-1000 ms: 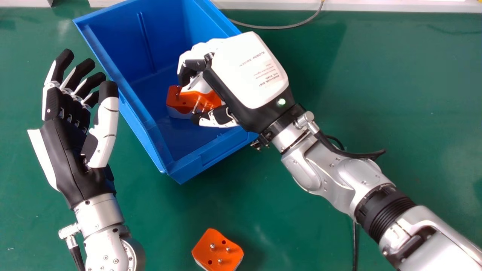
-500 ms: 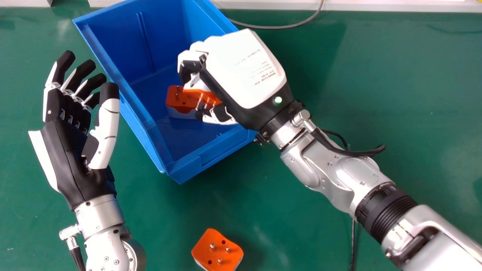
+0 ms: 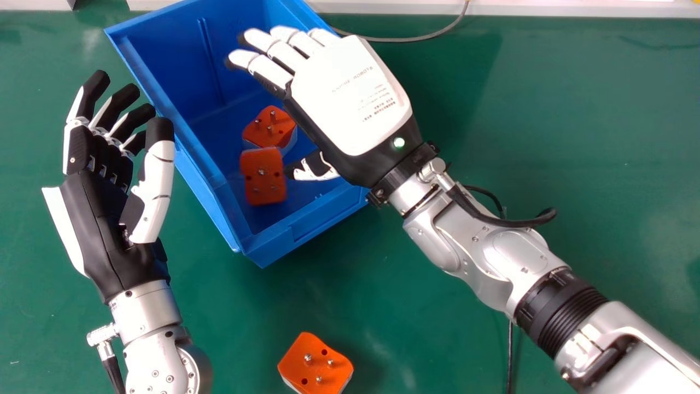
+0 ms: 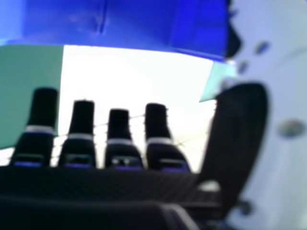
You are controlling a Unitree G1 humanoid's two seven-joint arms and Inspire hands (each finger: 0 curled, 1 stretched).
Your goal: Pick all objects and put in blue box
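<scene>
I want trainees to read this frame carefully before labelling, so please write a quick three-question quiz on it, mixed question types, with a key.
1. How many orange-and-white blocks with metal pins show inside the blue plastic box?
2. True or false: the right robot hand has its fingers extended over the box.
3. Fill in: on the green tabletop, the remaining block has its pins pointing ____.

Key: 1. two; 2. true; 3. up

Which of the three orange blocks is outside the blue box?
The block on the green table, at the head view's bottom edge. Only it lies outside the box; the other two, a nearer block and a farther block, are within its walls.
</scene>
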